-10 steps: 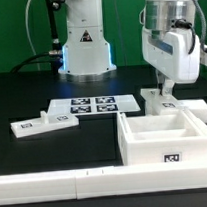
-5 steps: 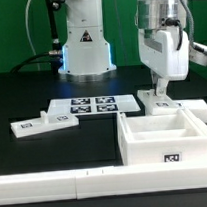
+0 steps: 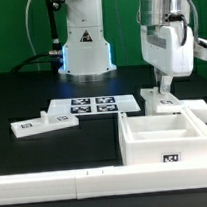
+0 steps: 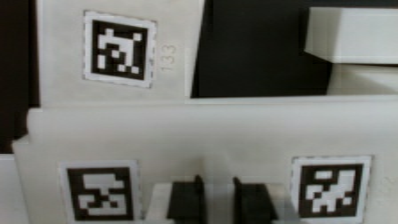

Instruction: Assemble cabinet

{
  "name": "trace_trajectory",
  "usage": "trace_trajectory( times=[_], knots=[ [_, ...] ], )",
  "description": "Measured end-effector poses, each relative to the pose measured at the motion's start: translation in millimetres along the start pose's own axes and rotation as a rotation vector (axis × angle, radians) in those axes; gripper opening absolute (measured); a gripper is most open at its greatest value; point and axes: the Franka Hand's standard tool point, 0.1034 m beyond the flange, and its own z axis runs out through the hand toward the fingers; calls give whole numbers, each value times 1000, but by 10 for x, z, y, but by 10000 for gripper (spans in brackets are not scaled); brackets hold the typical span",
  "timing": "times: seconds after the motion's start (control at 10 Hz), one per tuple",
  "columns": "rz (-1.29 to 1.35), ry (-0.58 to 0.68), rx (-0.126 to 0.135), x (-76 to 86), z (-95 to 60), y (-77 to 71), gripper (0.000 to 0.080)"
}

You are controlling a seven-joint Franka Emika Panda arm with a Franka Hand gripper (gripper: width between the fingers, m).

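- Since half a second earlier, the gripper [image 3: 165, 87] had swung a little toward the exterior view's right. It had returned close to where it hung a full second before. The white panel under the gripper had shifted with it, but none of the other white parts on the table [image 3: 31, 92] had.
- Nearest the exterior camera, the long white rail [image 3: 57, 183] ran along the front edge.
- Just behind the rail, on the exterior view's right, sat the cabinet box [image 3: 145, 147]. It was an open-topped white tray with thick walls, and one black-and-white tag [image 3: 173, 157] showed on its front face.
- On the exterior view's left, well apart from the box, a flat panel [image 3: 43, 123] lay on the dark table, with small tags on its upper face.
- Behind the box's far wall lay a second panel [image 3: 151, 97], directly under the gripper.
- In the wrist view, the gripper [image 4: 215, 205] hung low over that white panel [image 4: 214, 135], between two of its square tags.
- The fingers [image 4: 183, 200] stood close together with the panel's pale upright grip between them. They were clamped on it.
- Also in the wrist view, a white strip bearing one more tag [image 4: 121, 45] lay beyond the panel. I could not tell which part it belonged to.
- Between the two panels, farther back, the marker board [image 3: 61, 104] lay flat.
- Farthest off, the robot base [image 3: 84, 43] stood at the rear of the table.
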Motion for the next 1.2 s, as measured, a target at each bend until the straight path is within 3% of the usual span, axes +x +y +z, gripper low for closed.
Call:
trace_trajectory(
  times=[0.9, 1.2],
  knots=[
    [-5, 9, 7, 159, 14, -88, 64],
    [1, 23, 20, 96, 50, -253, 64]
  ],
)
